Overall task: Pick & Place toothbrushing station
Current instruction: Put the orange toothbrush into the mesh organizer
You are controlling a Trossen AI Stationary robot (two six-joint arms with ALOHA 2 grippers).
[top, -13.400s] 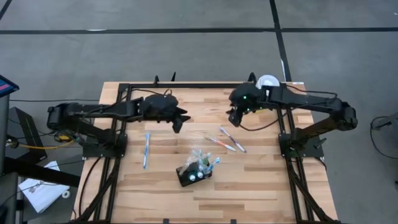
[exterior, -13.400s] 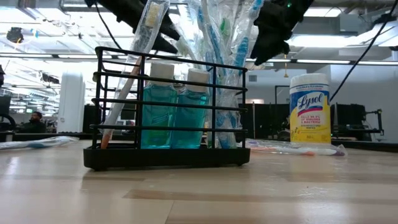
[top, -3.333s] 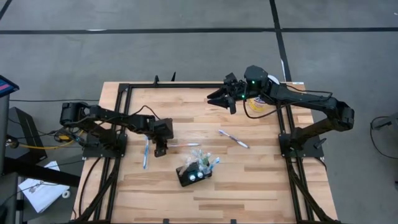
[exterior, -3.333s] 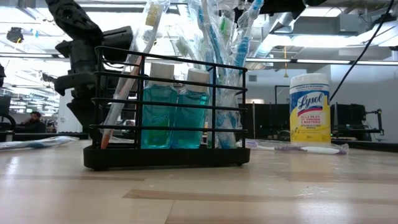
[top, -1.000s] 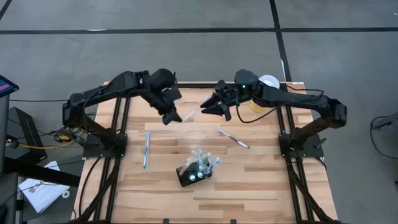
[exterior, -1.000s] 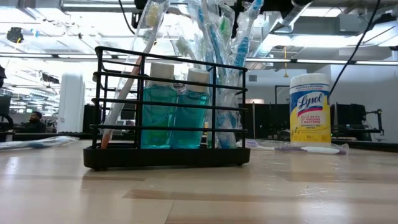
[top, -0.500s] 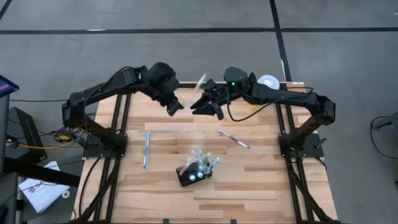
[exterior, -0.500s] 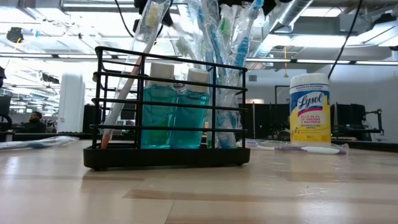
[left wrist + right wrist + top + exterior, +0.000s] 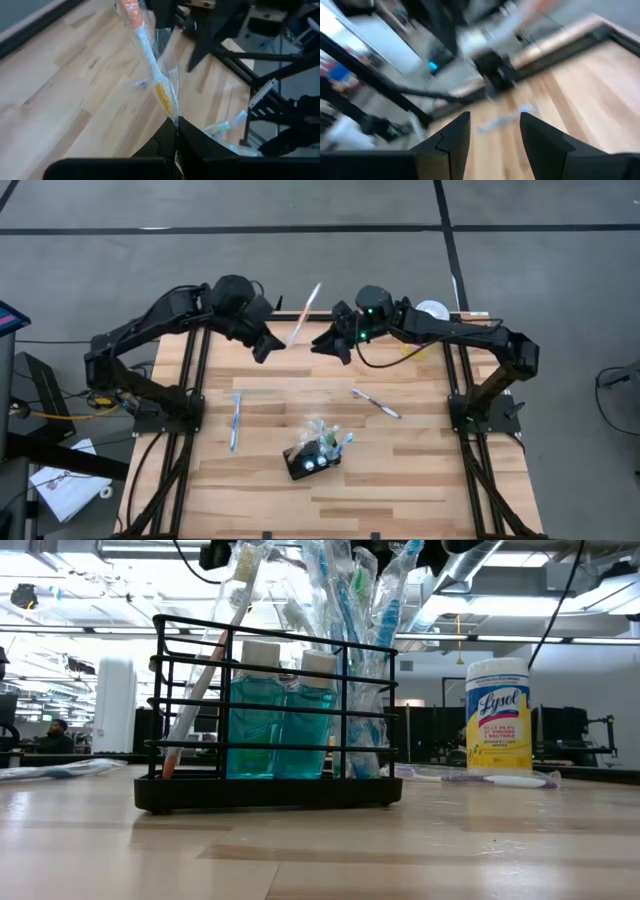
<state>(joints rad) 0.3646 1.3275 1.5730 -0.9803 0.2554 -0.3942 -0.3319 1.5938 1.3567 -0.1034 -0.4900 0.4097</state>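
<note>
The toothbrushing station (image 9: 311, 461) stood upright on the wooden table's near half, slightly left of centre, turned a little askew to the table edge in the high view. It was a black rectangular holder; the low view showed it (image 9: 268, 792) as an open wire rack on a solid black base, resting flat on the boards. Inside stood two bottles of blue-green liquid with pale caps, side by side. Several wrapped toothbrushes leaned out above the top rail, one slanting at the left end, the others bunched at the right.
</note>
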